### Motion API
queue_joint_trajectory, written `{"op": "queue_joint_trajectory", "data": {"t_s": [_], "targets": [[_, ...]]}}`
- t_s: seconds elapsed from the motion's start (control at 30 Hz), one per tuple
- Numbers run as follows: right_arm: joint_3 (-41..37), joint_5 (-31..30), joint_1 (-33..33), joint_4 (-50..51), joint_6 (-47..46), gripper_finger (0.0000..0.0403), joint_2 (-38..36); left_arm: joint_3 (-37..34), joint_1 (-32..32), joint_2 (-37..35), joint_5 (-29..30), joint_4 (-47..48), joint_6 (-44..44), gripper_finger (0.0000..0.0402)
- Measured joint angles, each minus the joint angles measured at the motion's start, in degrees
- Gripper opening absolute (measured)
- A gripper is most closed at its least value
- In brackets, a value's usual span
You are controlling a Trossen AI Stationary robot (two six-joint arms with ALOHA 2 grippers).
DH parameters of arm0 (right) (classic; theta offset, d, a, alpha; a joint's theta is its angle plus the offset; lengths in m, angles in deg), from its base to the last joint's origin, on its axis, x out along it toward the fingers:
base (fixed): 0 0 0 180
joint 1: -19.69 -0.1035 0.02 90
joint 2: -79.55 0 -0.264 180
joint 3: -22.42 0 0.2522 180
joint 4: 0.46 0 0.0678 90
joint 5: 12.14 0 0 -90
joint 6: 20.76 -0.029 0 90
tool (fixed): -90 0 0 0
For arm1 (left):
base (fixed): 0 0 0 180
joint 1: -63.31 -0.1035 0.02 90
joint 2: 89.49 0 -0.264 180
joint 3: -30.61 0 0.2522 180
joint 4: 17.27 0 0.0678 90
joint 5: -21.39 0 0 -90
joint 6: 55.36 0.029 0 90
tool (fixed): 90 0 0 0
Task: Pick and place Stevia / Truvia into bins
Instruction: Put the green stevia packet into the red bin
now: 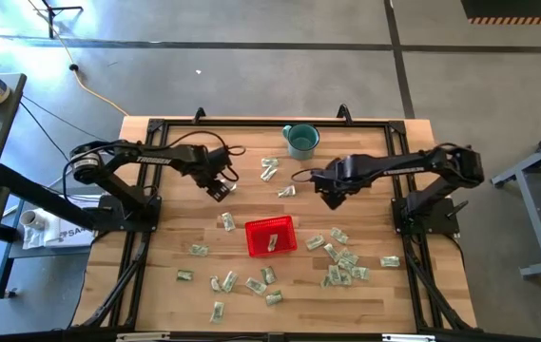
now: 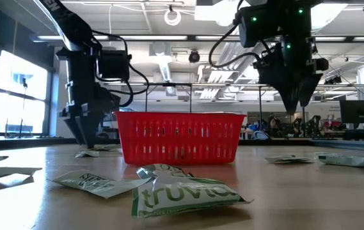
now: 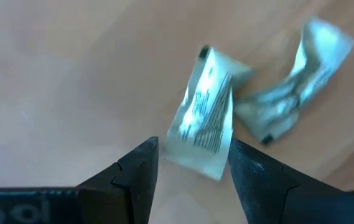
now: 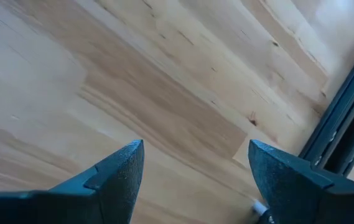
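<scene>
**Both grippers over the far half of the tabletop, packets scattered round the red basket**

From above, the small square red plastic mesh basket point(image 1: 271, 236) sits near the middle of the wooden tabletop point(image 1: 170, 223), with one pale packet lying inside it. Small flat white-and-green paper sweetener packets point(image 1: 341, 261) are strewn toward the near edge on both sides, with a few more by the far edge beside a round teal mug point(image 1: 300, 140). The left gripper point(image 1: 218, 188) hangs over the far-left part, the right gripper point(image 1: 333, 198) over the far-right part.

From table height, the basket point(image 2: 180, 137) stands beyond a crumpled packet printed "truvia" point(image 2: 185, 191), the two arms coming down either side.

Past the left wrist, the left gripper point(image 3: 191, 168) is spread open, fingers flanking the end of a packet point(image 3: 203, 115) on the wood, another crumpled one just beside it.

Past the right wrist, the right gripper point(image 4: 195, 165) is spread wide above bare planks.
</scene>
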Motion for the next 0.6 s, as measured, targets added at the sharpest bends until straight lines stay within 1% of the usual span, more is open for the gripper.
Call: {"op": "queue_joint_trajectory", "data": {"t_s": [0.07,0.17,0.5,0.6], "targets": [[-1.17,0.19,0.00,-0.36,-0.94,0.0279,-0.67,0.00,0.00,0.00,0.40,-0.97,0.00,0.0217],[-2.06,0.53,-0.02,-0.77,-1.64,0.0279,-0.80,0.00,0.00,0.00,1.26,-2.40,0.34,0.0191],[-2.13,-0.49,-0.02,-2.26,-1.03,0.0279,-0.78,0.00,-0.02,0.00,5.02,-2.74,3.12,0.0083],[-2.13,-1.68,-0.02,-2.45,-0.96,0.0279,-0.78,0.00,-0.02,0.00,4.64,-2.74,3.11,0.0045]]}}
